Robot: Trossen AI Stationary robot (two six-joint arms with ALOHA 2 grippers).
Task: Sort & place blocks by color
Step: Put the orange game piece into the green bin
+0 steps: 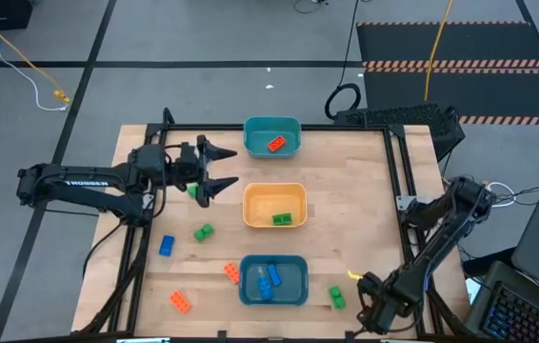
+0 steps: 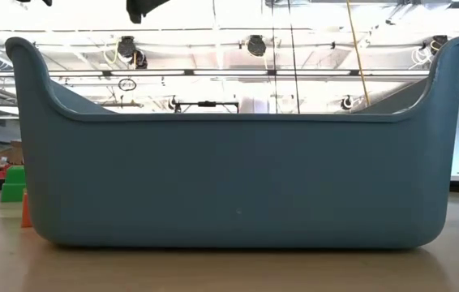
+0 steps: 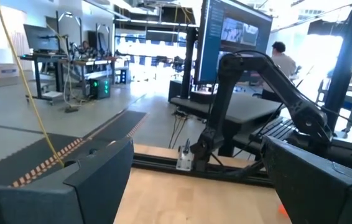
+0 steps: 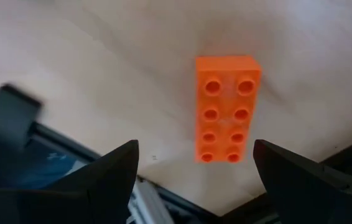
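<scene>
Table (image 1: 346, 171) of pale wood carries three bins in a row down its middle: a far teal bin (image 1: 272, 135) holding one orange block (image 1: 276, 145), a yellow-orange bin (image 1: 274, 205) holding one green block (image 1: 282, 219), and a near teal bin (image 1: 273, 280) holding blue blocks (image 1: 269, 281). Loose on the wood: a green block (image 1: 203, 232), a blue block (image 1: 167, 246), two orange blocks (image 1: 232, 272) (image 1: 181, 301), and another green block (image 1: 336, 297) right of the near bin. Left gripper (image 1: 220, 167) hangs left of the yellow-orange bin, jaws spread, holding nothing. Right gripper (image 4: 194, 165) sits at the table's near right corner, jaws spread; its wrist view shows an eight-stud orange brick (image 4: 227, 109) ahead of them.
</scene>
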